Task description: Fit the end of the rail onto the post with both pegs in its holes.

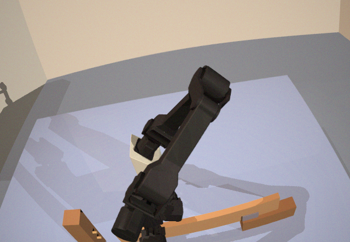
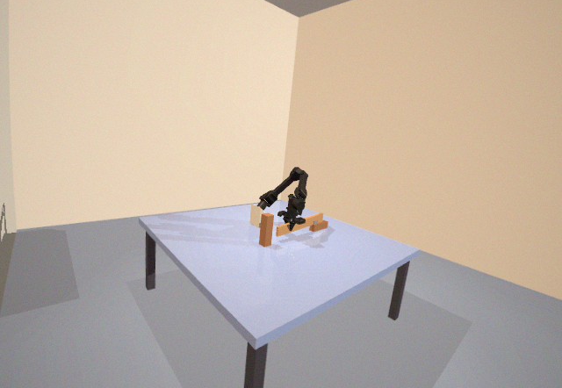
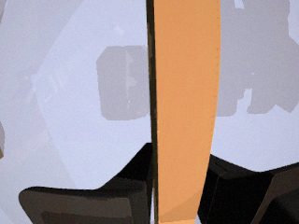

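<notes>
The rail (image 1: 214, 215) is held between the closed fingers of the gripper (image 3: 177, 212), near its post-side end. Its far end is seen resting in the bracket (image 1: 250, 215) of the footboard (image 1: 271, 213). The post (image 1: 79, 225) with two pegs (image 1: 95, 234) is seen just beside the gripper, on the table (image 2: 281, 283). Whether the rail touches the pegs cannot be told.

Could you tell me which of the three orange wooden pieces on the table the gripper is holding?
The long rail: the gripper is shut on it. The upright post with the pegs and the low footboard block stand untouched by it.
</notes>
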Available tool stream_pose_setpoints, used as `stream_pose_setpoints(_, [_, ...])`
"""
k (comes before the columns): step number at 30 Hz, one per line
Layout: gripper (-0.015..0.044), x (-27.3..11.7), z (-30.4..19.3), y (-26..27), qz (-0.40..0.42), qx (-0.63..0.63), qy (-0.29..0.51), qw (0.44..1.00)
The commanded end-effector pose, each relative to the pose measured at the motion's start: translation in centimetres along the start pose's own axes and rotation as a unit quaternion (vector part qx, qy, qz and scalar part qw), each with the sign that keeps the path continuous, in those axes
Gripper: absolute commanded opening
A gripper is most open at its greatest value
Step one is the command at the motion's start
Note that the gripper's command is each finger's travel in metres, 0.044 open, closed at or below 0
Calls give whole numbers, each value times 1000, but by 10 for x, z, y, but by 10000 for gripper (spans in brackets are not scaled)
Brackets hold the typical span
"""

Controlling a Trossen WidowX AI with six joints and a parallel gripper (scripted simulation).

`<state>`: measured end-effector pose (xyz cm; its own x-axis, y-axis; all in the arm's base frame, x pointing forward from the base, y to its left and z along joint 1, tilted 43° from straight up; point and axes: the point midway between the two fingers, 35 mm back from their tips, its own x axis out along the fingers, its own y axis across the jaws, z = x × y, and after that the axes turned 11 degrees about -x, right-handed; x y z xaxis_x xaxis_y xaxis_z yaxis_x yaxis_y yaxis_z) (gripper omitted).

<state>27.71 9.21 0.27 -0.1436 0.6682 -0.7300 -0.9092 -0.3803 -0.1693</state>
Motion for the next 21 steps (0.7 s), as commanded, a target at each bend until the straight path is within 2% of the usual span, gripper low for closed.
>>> stream_pose_setpoints(1, [0, -6, -2, -3, -7, 0, 1, 1000])
stream_pose_setpoints(21, [0, -16, -2, -2, -7, 0, 1, 1000])
